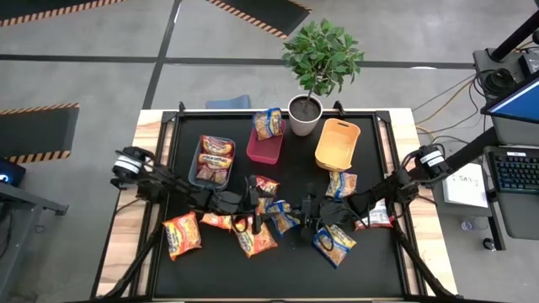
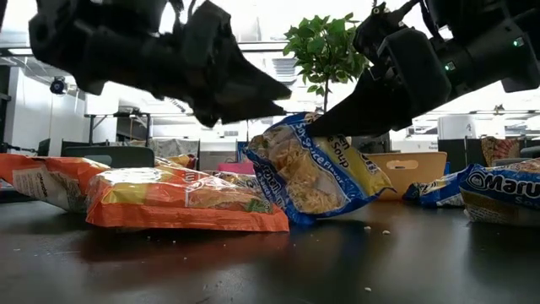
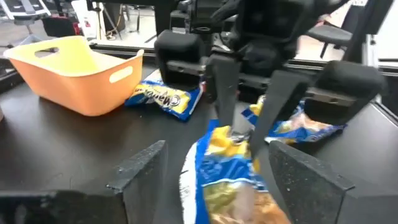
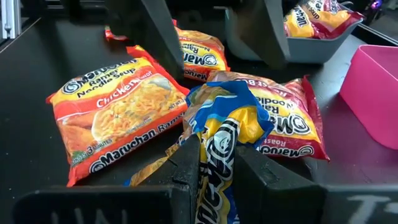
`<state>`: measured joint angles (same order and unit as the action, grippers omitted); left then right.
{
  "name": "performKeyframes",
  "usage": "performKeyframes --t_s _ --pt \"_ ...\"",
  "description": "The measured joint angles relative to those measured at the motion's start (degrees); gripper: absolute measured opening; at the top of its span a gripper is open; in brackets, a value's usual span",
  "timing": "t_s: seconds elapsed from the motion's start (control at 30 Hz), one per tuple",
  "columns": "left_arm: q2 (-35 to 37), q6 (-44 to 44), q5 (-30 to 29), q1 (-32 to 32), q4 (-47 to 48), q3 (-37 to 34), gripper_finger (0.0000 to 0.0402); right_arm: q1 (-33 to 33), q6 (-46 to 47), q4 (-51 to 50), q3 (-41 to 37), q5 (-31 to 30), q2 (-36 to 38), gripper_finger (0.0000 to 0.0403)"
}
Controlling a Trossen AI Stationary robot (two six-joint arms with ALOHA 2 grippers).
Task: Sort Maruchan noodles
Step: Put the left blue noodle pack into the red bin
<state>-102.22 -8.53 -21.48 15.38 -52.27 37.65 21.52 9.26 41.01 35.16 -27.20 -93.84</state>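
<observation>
A: Two grippers meet at mid-table from above: your left gripper (image 1: pixel 253 210) and right gripper (image 1: pixel 305 210) flank a blue-yellow packet (image 1: pixel 282 215).

B: Low down?

A: That packet (image 2: pixel 316 169) stands tilted, its top corner pinched by the right gripper (image 2: pixel 331 128).

B: Wrists?

A: Your left fingers (image 3: pixel 140 168) stand spread on either side of the packet (image 3: pixel 230 174). The right fingers (image 4: pixel 186 165) are clamped on it (image 4: pixel 221 134), orange packet (image 4: pixel 118 112) to the left.

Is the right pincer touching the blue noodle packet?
Touching. The right wrist view shows the right pincer pinching the blue packet between its fingers.
</observation>
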Motion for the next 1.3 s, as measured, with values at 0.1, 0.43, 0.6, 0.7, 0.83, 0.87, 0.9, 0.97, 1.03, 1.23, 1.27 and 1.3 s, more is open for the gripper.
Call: performKeyframes --t_s 0.1,0.43,0.6,0.7,0.83,0.87,0.9,0.97,1.03,1.23,1.27,1.3 --pt "-2.9 -1.2 0.0 -0.5 -3.1 0.0 0.0267 0.0 0.0 0.0 0.0 0.0 0.0 0.0059" --pt "-7.2 -3.0 6.0 -1.0 -6.1 0.0 0.0253 0.0 -0.2 -0.4 0.0 0.2 0.0 0.0059" --pt "-7.6 -3.0 6.0 -1.0 -6.2 0.0 0.0206 0.0 -0.2 -0.4 0.0 0.2 0.0 0.0059" --pt "-7.6 -2.9 6.0 -1.0 -6.1 0.0 0.017 0.0 -0.3 -0.3 0.0 0.2 0.0 0.0059" --pt "-7.6 -2.7 6.0 -1.0 -6.1 0.0 0.0121 0.0 -0.3 -0.3 0.0 0.2 0.0 0.0059" --pt "-7.6 -2.7 6.0 -1.0 -6.1 0.0 0.0109 0.0 -0.1 -0.3 0.0 0.2 0.0 0.0059" --pt "-7.6 -2.6 6.0 -1.0 -6.1 0.0 0.0097 0.0 0.1 -0.3 0.0 0.2 0.0 0.0059" --pt "-7.6 -2.5 6.0 -1.0 -6.1 0.0 0.0076 0.0 0.7 -0.3 0.0 0.2 0.0 0.0062" --pt "-7.5 -2.5 6.0 -1.0 -6.0 0.0 0.0059 0.0 2.1 -0.2 0.0 0.2 0.0 0.007" --pt "-7.2 -2.2 6.1 -1.0 -5.7 0.0 0.0037 0.0 4.3 0.0 0.0 0.4 0.2 0.0112" --pt "-7.0 -1.8 6.4 -1.0 -5.7 0.0 0.0037 0.0 4.3 -0.1 0.0 0.5 0.4 0.012" --pt "-6.6 -1.3 7.0 -1.0 -5.6 0.0 0.0037 0.0 4.3 -0.1 0.0 0.6 0.7 0.0128"
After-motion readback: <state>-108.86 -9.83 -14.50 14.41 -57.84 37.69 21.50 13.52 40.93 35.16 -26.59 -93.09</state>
